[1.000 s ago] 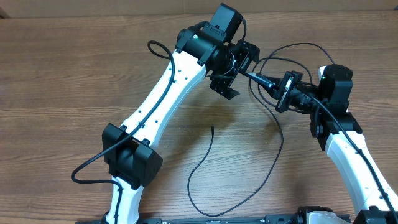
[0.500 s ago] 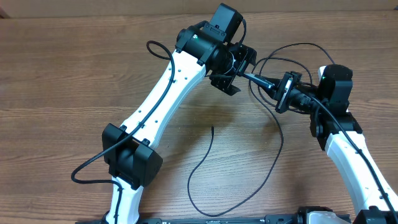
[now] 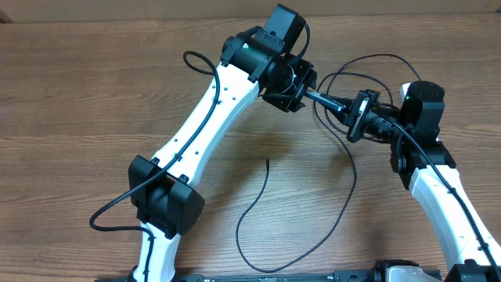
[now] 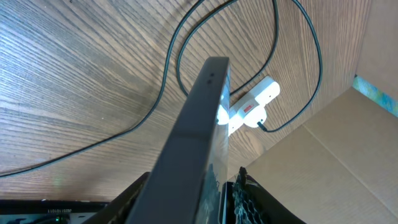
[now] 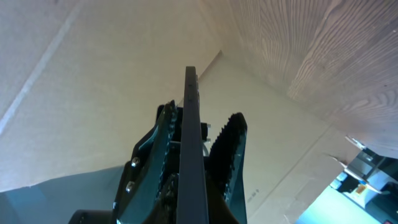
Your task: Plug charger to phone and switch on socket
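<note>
Wood surface lies open across the whole left half in the overhead view, and a cardboard wall marks its far edge. My left gripper hangs near that far edge, at one end of the phone. The phone is off the surface and turned edge-on, a thin dark bar between my two grippers. From my left wrist, the phone's edge rises between my fingers. I cannot tell whether they press it or stand just off it.

The charger trails in a loose curve across the middle of the surface. Its free tip lies in open wood, well apart from the phone. My right gripper pinches the phone's other end, and the right wrist view shows a toothed finger on each side of the thin edge.

Only my left wrist shows the socket. It is white and lies below the phone near the cardboard, with cable looped around it. Its reddish mark is too small to read.
</note>
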Action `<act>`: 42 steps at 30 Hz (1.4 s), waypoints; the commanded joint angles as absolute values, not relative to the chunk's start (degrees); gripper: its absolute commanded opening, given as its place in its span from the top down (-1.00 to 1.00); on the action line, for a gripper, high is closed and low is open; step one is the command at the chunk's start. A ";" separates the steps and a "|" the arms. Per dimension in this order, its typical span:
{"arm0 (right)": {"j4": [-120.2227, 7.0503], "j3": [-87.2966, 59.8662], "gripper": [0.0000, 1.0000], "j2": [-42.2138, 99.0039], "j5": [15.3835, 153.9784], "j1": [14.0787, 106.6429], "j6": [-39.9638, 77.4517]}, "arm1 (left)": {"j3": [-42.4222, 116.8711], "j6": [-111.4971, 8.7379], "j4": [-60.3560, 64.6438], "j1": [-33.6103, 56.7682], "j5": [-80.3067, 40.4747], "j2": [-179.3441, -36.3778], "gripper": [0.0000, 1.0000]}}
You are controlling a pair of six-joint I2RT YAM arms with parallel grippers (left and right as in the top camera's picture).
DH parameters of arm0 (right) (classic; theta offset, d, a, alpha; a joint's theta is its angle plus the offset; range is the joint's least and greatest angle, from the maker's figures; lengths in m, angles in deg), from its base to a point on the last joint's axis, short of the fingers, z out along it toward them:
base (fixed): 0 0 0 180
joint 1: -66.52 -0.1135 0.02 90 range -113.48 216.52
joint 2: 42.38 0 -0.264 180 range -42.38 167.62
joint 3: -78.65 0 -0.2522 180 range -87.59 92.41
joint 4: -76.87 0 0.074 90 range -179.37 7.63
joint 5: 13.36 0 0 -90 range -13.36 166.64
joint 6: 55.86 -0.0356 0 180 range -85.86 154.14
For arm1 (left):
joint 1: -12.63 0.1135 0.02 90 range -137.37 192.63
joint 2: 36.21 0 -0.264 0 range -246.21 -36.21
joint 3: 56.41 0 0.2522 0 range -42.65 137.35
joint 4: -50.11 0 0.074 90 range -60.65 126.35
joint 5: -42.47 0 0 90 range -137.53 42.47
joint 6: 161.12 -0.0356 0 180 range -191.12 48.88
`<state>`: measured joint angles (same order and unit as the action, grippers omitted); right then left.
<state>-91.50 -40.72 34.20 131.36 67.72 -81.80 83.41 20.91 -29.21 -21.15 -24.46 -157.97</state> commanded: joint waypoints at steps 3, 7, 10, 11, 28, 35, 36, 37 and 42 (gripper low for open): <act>-92.79 -39.26 0.93 34.05 133.35 67.89 -89.71 | 84.57 20.54 -29.41 -21.28 -25.69 -156.55 0.14; -92.81 -39.26 0.93 34.05 133.37 67.89 -89.71 | 84.57 20.17 -29.43 -21.28 -25.75 -156.55 0.14; -93.64 -39.26 0.93 34.05 133.98 67.89 -89.71 | 84.57 20.15 -29.43 -21.28 -26.56 -156.55 0.23; -93.95 -39.26 0.93 34.05 133.98 67.89 -89.71 | 84.57 20.17 -29.43 -21.28 -26.74 -156.55 0.25; -94.28 -39.26 0.93 34.05 134.20 67.89 -89.71 | 84.57 20.17 -29.41 -21.55 -26.89 -156.55 0.82; -94.26 -39.26 0.93 34.05 134.18 67.89 -89.71 | 84.57 20.17 -29.41 -21.55 -27.02 -156.57 0.91; -94.26 -39.26 0.93 34.05 134.18 67.89 -89.71 | 84.57 20.15 -29.43 -21.55 -27.00 -156.57 0.92; -94.28 -39.26 0.92 34.05 134.18 67.89 -89.71 | 84.57 20.17 -29.43 -21.55 -27.00 -156.57 0.92; -94.28 -39.26 0.58 34.05 134.15 67.89 -89.71 | 84.57 20.15 -29.43 -21.55 -26.98 -156.57 0.92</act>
